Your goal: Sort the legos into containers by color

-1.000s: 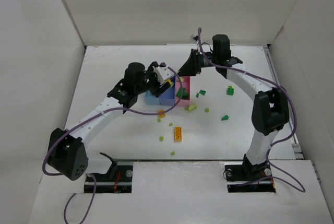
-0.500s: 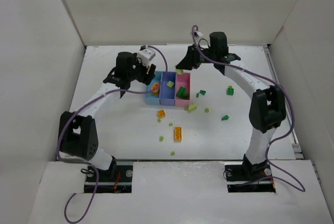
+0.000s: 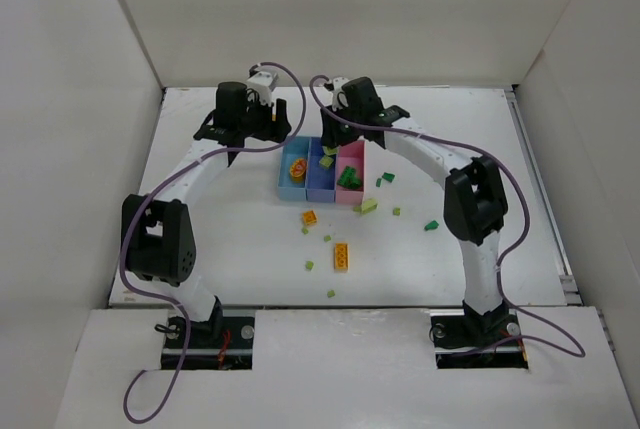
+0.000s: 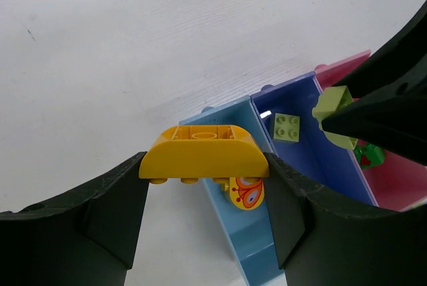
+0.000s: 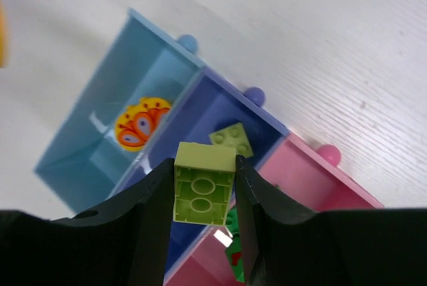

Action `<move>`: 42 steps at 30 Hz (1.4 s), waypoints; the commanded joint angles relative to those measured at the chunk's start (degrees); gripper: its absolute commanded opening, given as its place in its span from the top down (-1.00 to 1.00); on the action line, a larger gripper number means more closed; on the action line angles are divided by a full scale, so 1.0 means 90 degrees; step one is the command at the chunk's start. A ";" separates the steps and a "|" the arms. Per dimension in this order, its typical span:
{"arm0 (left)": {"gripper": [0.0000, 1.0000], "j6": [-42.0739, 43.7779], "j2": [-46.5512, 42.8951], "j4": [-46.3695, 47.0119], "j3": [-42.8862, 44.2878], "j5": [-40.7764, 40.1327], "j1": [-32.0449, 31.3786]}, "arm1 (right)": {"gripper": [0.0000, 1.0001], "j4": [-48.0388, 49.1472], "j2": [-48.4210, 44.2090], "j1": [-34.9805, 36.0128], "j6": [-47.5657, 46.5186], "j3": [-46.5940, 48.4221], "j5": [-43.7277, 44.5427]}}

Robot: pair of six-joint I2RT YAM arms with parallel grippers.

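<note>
Tiny plastic lego bricks (image 3: 341, 256), yellow-orange and green, are lying scattered on the white tabletop (image 3: 200, 239) beside three joined plastic bins (image 3: 321, 192). The light blue bin (image 5: 80, 146) is holding a round yellow-red piece (image 5: 139, 126), the periwinkle bin (image 5: 207, 109) a lime square (image 5: 231, 139), and the pink bin (image 5: 313, 176) dark green bricks (image 3: 347, 179). Only the wrist views are showing the grasps. The left gripper (image 4: 207, 179) is clamping a curved yellow brick (image 4: 203, 155) in its jaws, and the right gripper (image 5: 203, 186) is pinching a lime brick (image 5: 203, 179), both above the bins.

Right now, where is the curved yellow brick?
In the left wrist view the curved yellow brick is pinched in the left gripper, held up close to the light blue bin, where a round yellow-red piece lies.
</note>
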 commanded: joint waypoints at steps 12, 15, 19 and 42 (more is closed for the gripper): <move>0.07 -0.0448 -0.0195 -0.0094 0.0284 -0.0009 -0.0001 | -0.16 0.0245 -0.0331 0.0167 -0.0263 -0.0123 0.0286; 0.07 -0.0565 -0.0126 -0.0162 0.0351 -0.0009 -0.0001 | -0.23 0.0246 -0.0389 0.0167 -0.0332 -0.0123 0.0041; 0.05 -0.0732 -0.0068 -0.0279 0.0429 -0.0263 -0.0070 | -0.26 0.0402 -0.0847 0.0167 -0.0332 -0.0424 0.0050; -0.24 -0.2254 0.0616 -0.1080 0.0684 -0.1523 -0.0890 | -0.34 0.0647 -0.3446 -0.1200 0.0293 -0.3404 0.1642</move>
